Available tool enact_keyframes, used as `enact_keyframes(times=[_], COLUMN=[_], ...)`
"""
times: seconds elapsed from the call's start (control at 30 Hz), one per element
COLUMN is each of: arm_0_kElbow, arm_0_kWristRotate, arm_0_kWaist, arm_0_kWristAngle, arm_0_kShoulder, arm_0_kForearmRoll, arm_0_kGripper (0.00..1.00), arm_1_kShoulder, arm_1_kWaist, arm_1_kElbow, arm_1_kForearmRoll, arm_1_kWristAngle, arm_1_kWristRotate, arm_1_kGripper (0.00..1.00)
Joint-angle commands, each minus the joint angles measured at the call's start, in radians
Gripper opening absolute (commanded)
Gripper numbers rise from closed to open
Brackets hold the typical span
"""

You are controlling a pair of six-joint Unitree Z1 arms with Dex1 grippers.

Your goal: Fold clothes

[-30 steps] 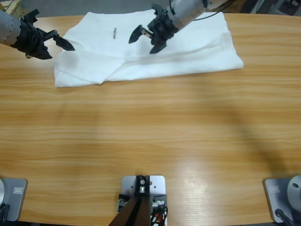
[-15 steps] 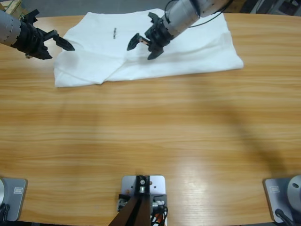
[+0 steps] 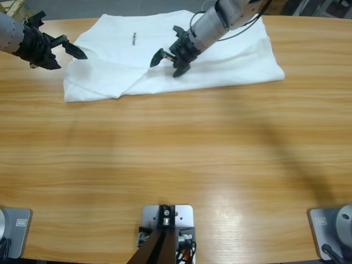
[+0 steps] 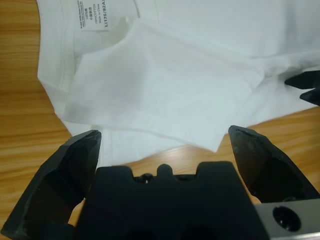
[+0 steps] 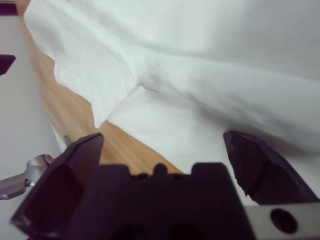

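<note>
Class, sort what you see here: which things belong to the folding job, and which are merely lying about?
Belongs to the job:
T-shirt, white, partly folded
left gripper, open, at the sleeve edge
right gripper, open, over the shirt's middle

Just there:
wooden table
Nothing else lies about.

The long wooden table (image 3: 176,143) runs the whole width of the room before me, its honey-coloured grain streaked lengthwise, with soft shadows falling across the boards and a pale sheen of light near the front edge. Beyond its far edge a bit of light wood (image 3: 11,6) pokes in at one corner and some dark grey clutter (image 3: 322,6) sits at the other, both too cut off to name. Seen from the right wrist, a plain pale surface (image 5: 25,125) lies past the table's edge.
</note>
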Motion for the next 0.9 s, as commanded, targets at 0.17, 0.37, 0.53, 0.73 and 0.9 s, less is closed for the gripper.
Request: enact_keyframes(times=[0.17, 0.37, 0.53, 0.73, 0.9], arm_0_kElbow=[0.025, 0.027, 0.028, 0.027, 0.027], arm_0_kWristRotate=[0.007, 0.006, 0.006, 0.006, 0.006], arm_0_kWaist=[0.007, 0.012, 0.012, 0.012, 0.012], arm_0_kWristAngle=[-0.002, -0.002, -0.002, -0.002, -0.006], arm_0_kShoulder=[0.045, 0.048, 0.048, 0.052, 0.052], arm_0_kForearmRoll=[0.003, 0.004, 0.003, 0.003, 0.003], arm_0_kGripper=[0.996, 0.996, 0.996, 0.996, 0.996], arm_1_kShoulder=[0.117, 0.146, 0.163, 0.166, 0.122], arm_1_kWaist=[-0.031, -0.051, -0.056, -0.056, -0.040], arm_1_kElbow=[-0.157, -0.219, -0.244, -0.282, -0.322], arm_1_kForearmRoll=[0.063, 0.109, 0.132, 0.154, 0.202], arm_1_kWristAngle=[0.026, 0.025, 0.026, 0.022, 0.007], arm_1_kWristRotate=[-0.004, -0.021, -0.030, -0.030, -0.023], arm_1_kGripper=[1.000, 1.000, 1.000, 0.996, 0.996])
